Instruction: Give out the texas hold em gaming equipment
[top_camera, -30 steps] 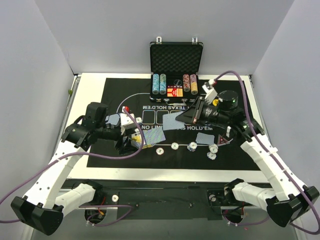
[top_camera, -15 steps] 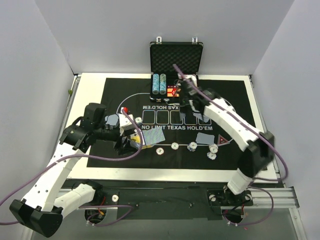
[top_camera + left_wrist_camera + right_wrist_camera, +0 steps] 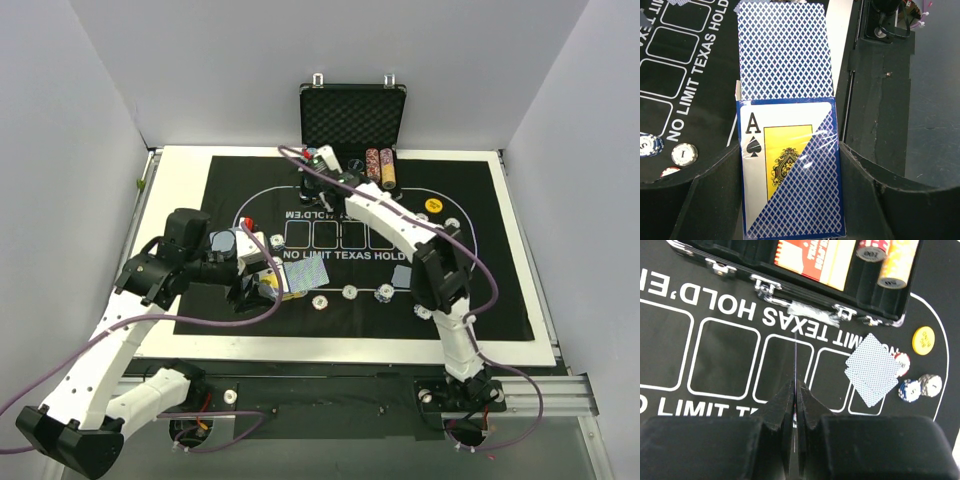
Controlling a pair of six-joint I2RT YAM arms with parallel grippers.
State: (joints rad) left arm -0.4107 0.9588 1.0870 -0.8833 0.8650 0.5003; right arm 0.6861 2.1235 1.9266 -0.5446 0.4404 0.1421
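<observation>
1. The deck of cards (image 3: 790,200), its ace of spades showing under clear wrap, is clamped between the fingers of the left gripper (image 3: 790,152). It is held over the near-left part of the mat (image 3: 490,290). One blue-backed card (image 3: 782,50) juts from the deck's far end.
2. The right gripper (image 3: 795,385) is pinched tight on a single card (image 3: 795,352), seen edge-on, above the printed boxes just in front of the case (image 3: 352,115).
3. Two overlapping blue-backed cards (image 3: 873,369) lie flat on the mat with three striped chips (image 3: 910,390) beside them. A yellow button (image 3: 925,339) is near them.
4. The case stands open at the mat's far edge, with chip stacks (image 3: 379,165) in its tray.
5. The black mat covers a white table (image 3: 180,180) enclosed by plain pale walls (image 3: 80,120).
</observation>
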